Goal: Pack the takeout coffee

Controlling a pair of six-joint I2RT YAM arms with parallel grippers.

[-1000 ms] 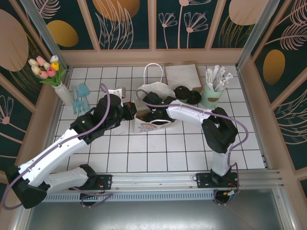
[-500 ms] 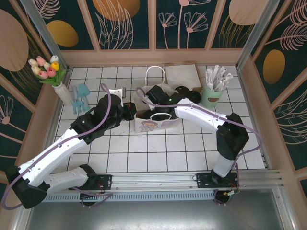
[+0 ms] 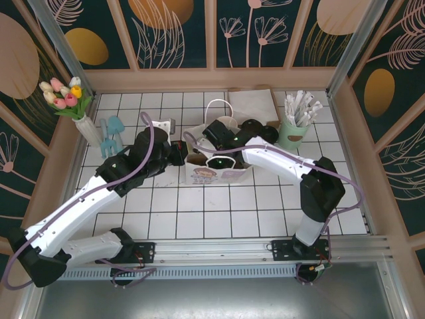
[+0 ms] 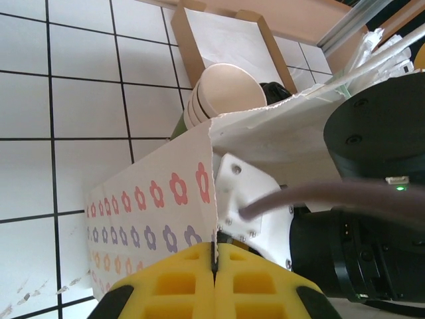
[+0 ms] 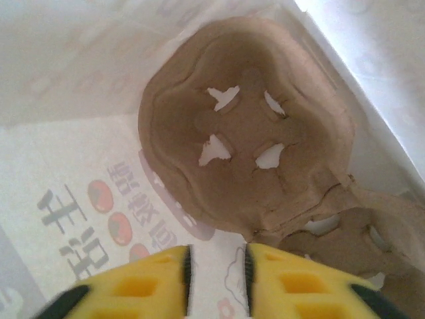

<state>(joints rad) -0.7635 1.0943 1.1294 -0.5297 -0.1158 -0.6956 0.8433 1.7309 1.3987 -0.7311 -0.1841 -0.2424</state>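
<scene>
Left claw (image 4: 214,266) clamps tight on the rim of a flower-printed paper bag (image 4: 156,199) on the tiled worktop (image 4: 73,100). Inside the bag, right claw (image 5: 216,269), narrowly parted and empty, hangs over a pulp cup carrier (image 5: 246,146). Stacked takeout coffee cups (image 4: 226,93) sit outside, beyond the left claw.

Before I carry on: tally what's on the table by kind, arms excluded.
Paper bag: 1
Cardboard cup carrier, in the bag: 1
Stack of cups: 1
Black lids: 2
Mint cup of sticks: 1
Napkin tray: 1
Vase of tulips: 1
Blue ornament: 1
Total: 9
</scene>
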